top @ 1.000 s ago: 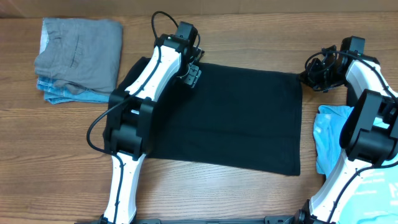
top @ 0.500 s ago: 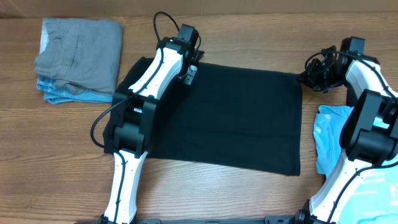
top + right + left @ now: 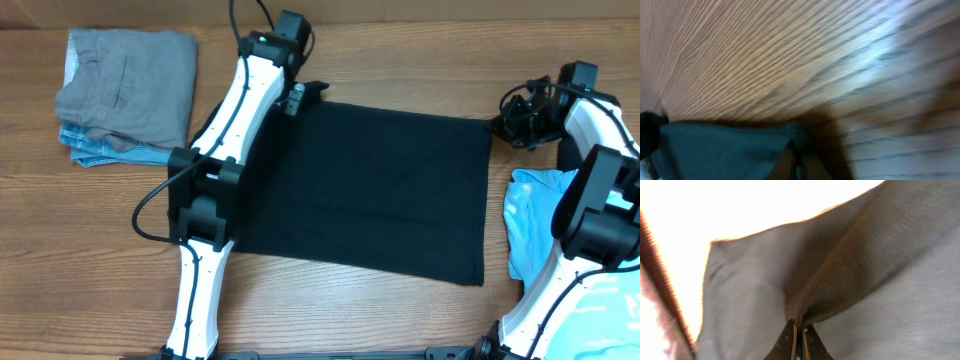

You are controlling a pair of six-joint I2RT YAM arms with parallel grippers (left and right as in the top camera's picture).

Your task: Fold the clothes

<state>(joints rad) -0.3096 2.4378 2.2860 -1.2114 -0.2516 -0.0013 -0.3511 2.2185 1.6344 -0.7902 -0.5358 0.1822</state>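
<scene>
Just left of the black shirt [image 3: 380, 190], we see a folded grey-and-denim stack [image 3: 125, 95] on the tabletop [image 3: 380, 310]. The shirt lies spread flat. In from its far left corner the left arm's [image 3: 238, 112] jaws are clamped on the fabric. At its far right corner the right arm's [image 3: 590, 108] jaws pinch the edge. A crumpled light blue tee [image 3: 528, 225] lies just right of the shirt.

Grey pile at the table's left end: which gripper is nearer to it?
Left. The left gripper pinches a fold of the shirt, to the right of the grey pile; the right gripper holds the far right corner, much farther away.
</scene>
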